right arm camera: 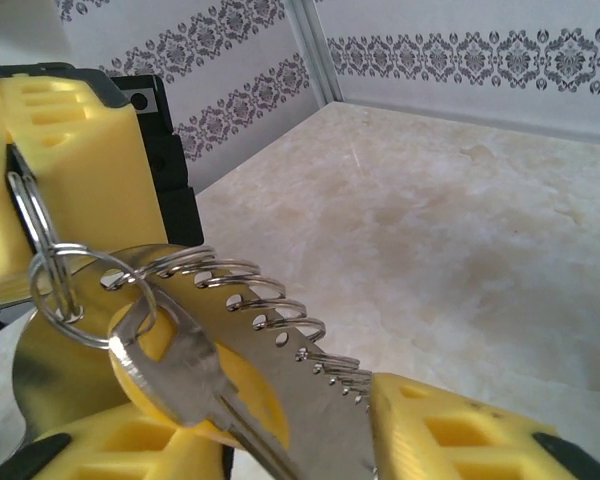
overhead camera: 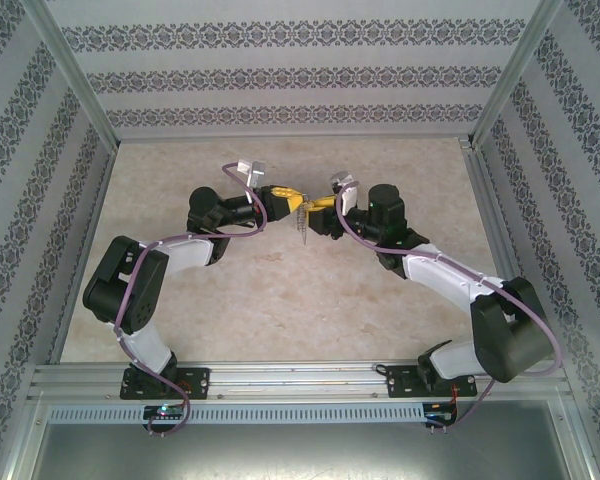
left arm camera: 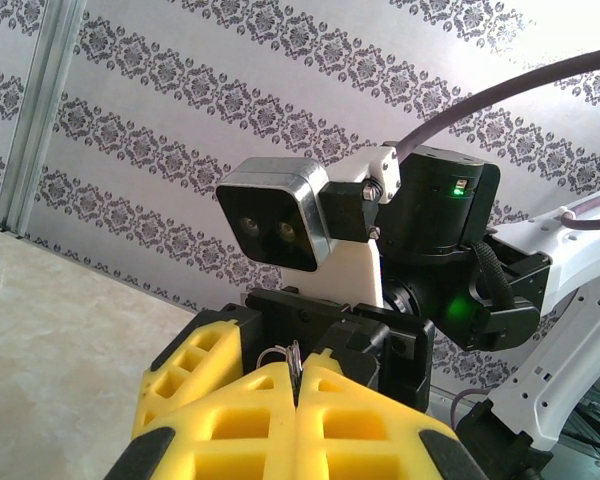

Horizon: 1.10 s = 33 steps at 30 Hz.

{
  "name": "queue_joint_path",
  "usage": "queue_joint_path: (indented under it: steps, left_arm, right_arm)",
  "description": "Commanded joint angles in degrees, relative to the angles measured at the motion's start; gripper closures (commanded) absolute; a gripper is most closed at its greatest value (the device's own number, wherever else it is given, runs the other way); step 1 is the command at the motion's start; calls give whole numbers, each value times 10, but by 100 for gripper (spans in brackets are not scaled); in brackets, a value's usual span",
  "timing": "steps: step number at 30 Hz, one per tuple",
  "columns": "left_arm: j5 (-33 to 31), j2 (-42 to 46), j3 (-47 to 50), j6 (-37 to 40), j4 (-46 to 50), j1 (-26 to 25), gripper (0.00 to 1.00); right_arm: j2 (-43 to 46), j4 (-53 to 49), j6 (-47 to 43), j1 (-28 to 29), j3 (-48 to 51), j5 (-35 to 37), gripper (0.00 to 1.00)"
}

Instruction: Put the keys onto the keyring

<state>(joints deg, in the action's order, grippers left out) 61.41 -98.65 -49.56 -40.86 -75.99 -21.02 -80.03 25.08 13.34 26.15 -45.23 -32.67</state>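
Note:
My left gripper (left arm camera: 298, 372) is shut on the keyring (right arm camera: 65, 290), a thin round wire ring that sticks out from between its yellow fingers (right arm camera: 75, 150). On that ring hang a silver key (right arm camera: 180, 370) with a bare metal head and a flat metal strip (right arm camera: 310, 400) with a row of holes carrying several small rings. Key and strip run down between the fingers of my right gripper (right arm camera: 270, 415), which are still open around them. From above, the left gripper (overhead camera: 285, 198) and right gripper (overhead camera: 318, 206) meet tip to tip over mid-table, and the bunch (overhead camera: 302, 226) dangles below them.
The beige tabletop (overhead camera: 280, 300) lies below the raised grippers. Patterned walls (overhead camera: 300, 80) close the back and both sides. The right arm's wrist camera (left arm camera: 272, 215) sits close in front of my left fingers.

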Motion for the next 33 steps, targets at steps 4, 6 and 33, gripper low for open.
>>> queue_joint_path:
  steps: [4, 6, 33]
  left_arm:
    - [5, -3, -9, -7, -55, -4, 100]
    - [5, -2, -9, -6, -55, -5, 100]
    - [1, 0, -16, -3, -54, -6, 100]
  right_arm:
    - [9, -4, -15, 8, -7, -28, 82]
    - [13, -8, -17, 9, -3, -32, 90]
    - [10, -64, -49, 28, 7, -48, 100]
